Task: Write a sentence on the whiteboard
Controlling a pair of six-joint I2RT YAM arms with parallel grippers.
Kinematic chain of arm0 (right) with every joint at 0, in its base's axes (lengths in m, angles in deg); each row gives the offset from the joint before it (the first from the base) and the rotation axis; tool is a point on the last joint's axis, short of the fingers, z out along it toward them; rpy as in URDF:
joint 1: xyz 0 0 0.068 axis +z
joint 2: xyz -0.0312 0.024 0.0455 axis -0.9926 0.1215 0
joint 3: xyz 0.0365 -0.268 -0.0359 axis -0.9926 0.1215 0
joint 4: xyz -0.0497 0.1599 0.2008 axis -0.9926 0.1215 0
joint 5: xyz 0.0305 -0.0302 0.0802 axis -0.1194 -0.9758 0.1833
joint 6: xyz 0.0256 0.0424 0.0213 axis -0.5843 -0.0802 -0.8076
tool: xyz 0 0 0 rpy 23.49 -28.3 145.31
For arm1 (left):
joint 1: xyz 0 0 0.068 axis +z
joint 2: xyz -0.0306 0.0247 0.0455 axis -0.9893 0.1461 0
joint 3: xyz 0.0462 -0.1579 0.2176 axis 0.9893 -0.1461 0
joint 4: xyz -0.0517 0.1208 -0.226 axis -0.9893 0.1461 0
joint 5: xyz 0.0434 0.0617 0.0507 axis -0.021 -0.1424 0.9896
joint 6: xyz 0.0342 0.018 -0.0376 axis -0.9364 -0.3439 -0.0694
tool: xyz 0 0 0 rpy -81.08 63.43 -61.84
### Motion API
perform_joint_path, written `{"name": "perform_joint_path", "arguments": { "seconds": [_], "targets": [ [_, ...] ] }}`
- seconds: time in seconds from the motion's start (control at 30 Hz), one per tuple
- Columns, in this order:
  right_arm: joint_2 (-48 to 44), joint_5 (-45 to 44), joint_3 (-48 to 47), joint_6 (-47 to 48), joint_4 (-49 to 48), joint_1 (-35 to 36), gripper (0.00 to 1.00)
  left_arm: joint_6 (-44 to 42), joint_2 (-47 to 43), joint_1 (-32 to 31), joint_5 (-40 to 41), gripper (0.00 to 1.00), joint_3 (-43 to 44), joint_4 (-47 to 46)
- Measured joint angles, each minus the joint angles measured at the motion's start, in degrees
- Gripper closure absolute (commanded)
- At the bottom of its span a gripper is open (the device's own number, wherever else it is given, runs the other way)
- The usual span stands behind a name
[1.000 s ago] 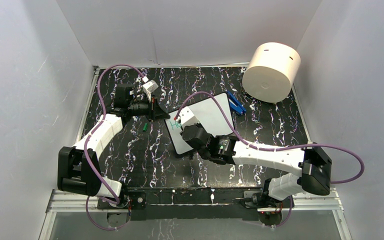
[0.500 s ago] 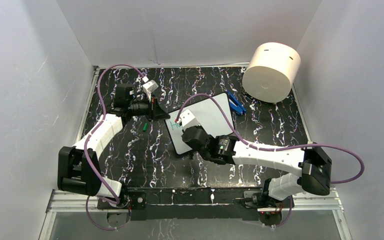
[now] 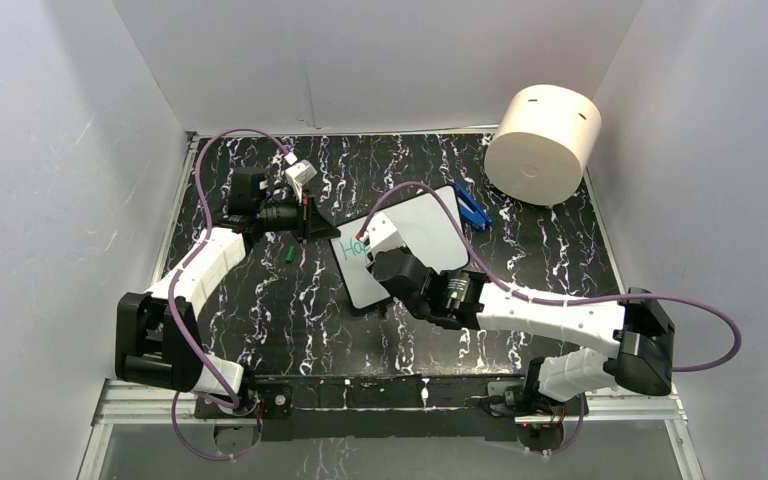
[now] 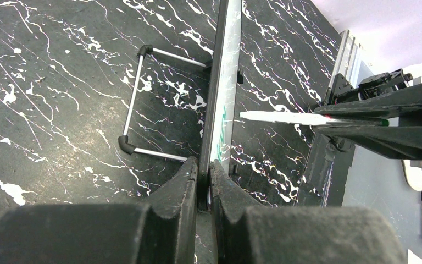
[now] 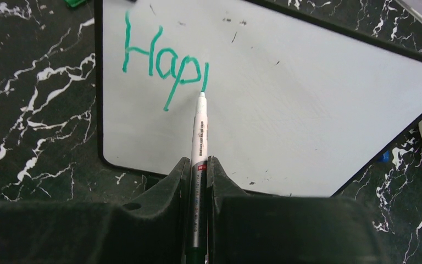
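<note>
Right gripper (image 5: 198, 165) is closed on a white marker (image 5: 199, 124), gripped round its barrel with the tip end sticking out past the fingers. The tip hovers just off the whiteboard (image 5: 318, 104), right at the bottom of a fresh green downstroke. The sentence (image 5: 162, 60) so far reads "Hap" plus that one stroke (teal-green, slanting a bit), all of it in the board's left corner area nearest the left arm; the rest of the white surface is bare apart from a few dark specks.

The board lies mid-table on the black marbled table (image 3: 260, 300), turned at an angle to the table edges, between the two arms. Can't tell from the top view whether it's flat or slightly propped.

Left gripper (image 4: 203, 168) is clamped shut on the board's black frame, one finger either side of the edge. In its wrist view a bent metal wire stand (image 4: 137, 99) with black elbows runs off the board's other face, lying low over the table.

A small green piece (image 3: 288, 253) lies on the table just left of the board, apart from it. A blue item (image 3: 472, 207) lies beside the board's far right corner. A big cream cylinder (image 3: 543, 145) sits on its side at the far right corner of the table.
</note>
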Motion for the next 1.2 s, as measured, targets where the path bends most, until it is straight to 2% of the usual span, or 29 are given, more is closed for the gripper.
{"name": "perform_joint_path", "arguments": {
  "seconds": [0.43,1.2],
  "targets": [
    [0.1,-2.0,0.0,4.2,-5.6,0.0,1.00,0.0,0.0,0.0,0.0,1.00,0.0,0.0],
    [2.5,-4.9,0.0,6.4,-8.8,-0.2,1.00,0.0,0.1,0.0,-0.1,1.00,0.0,0.0]
  ]
}}
